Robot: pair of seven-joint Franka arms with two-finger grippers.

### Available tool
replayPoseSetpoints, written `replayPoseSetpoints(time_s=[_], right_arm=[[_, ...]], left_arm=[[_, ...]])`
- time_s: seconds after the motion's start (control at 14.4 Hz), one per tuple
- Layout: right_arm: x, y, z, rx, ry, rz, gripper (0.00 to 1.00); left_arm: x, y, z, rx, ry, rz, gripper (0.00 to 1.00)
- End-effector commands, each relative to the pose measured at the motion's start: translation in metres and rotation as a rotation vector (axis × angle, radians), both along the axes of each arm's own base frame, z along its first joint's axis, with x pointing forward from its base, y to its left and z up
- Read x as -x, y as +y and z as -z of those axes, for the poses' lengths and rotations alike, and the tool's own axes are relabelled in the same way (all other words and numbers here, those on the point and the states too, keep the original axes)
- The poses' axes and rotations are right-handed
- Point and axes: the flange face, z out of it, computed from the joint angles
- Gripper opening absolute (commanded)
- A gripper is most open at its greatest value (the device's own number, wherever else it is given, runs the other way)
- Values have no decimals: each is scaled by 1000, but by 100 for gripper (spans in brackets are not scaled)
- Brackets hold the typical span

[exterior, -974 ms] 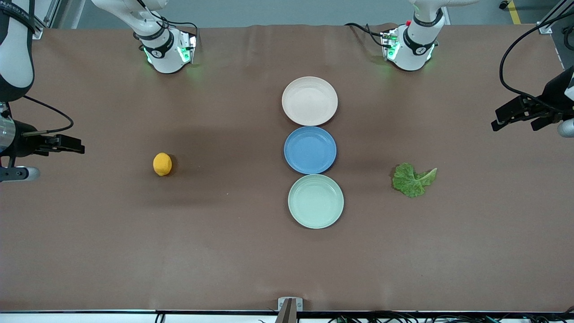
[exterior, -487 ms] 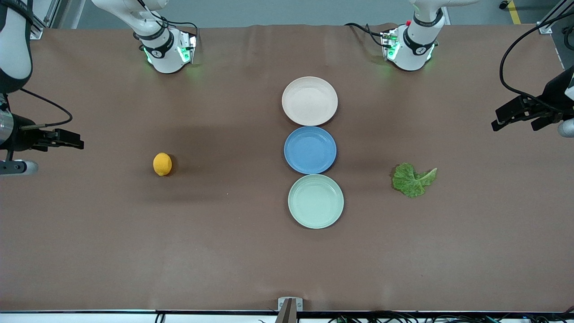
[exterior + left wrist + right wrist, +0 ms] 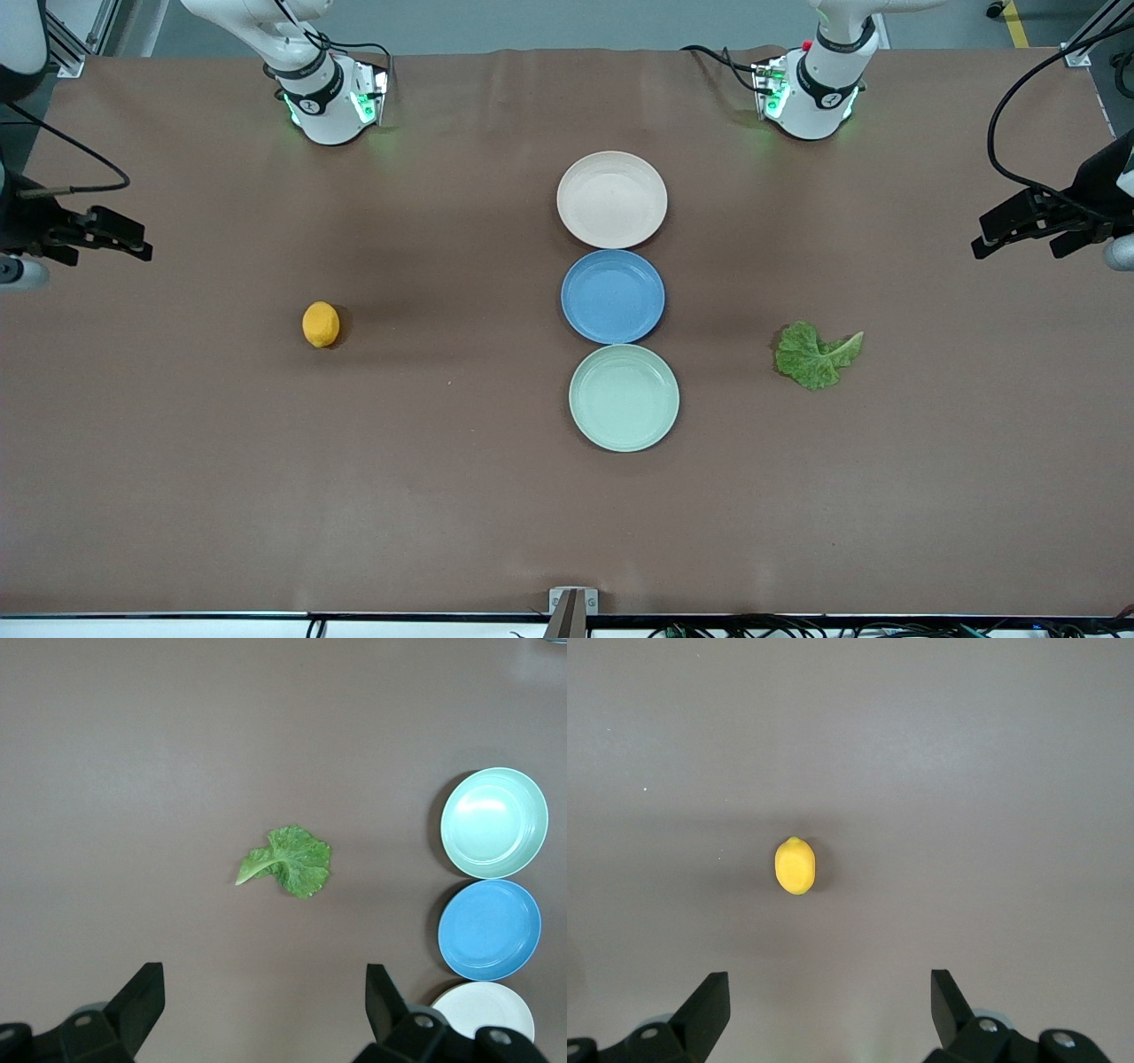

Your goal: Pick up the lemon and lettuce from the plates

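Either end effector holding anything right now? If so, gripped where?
Nothing held. Left end effector and right end effector are both open and empty; the lettuce and lemon lie on the table.

Three round plates sit on the table: one beige-pink plate [image 3: 611, 198], one blue plate [image 3: 612, 295] and one mint green plate [image 3: 624, 398]. There is one lemon [image 3: 321, 324] and one lettuce leaf [image 3: 815, 355]. Two robot arms, each with one gripper, are in view.
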Motion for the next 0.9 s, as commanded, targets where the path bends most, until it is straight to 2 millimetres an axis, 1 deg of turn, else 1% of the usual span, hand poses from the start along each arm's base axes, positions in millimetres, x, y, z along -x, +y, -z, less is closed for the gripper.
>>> replayPoseSetpoints(time_s=[0.0,0.14,0.35,0.49,0.56,0.63,0.83], right_arm=[[15,2,-7,-5,-10,7,100],[17,3,-10,-5,-16,5,100],[25,5,-13,-6,-27,-1,100],[28,8,-17,-6,-33,-7,100],[28,9,-18,-6,-34,-9,100],[30,10,-19,-6,-36,-10,100],[37,11,-23,-7,-46,-13,100]], left_arm=[[10,-3,-11,-27,-7,23,100],[19,-4,-10,-28,-2,25,100],[20,-3,-8,-30,-1,23,100],[23,-3,-13,-62,-9,26,100],[24,-5,-15,-93,-12,35,100],[24,-12,-16,-96,-15,49,100],[22,-12,-16,-93,-19,47,100]])
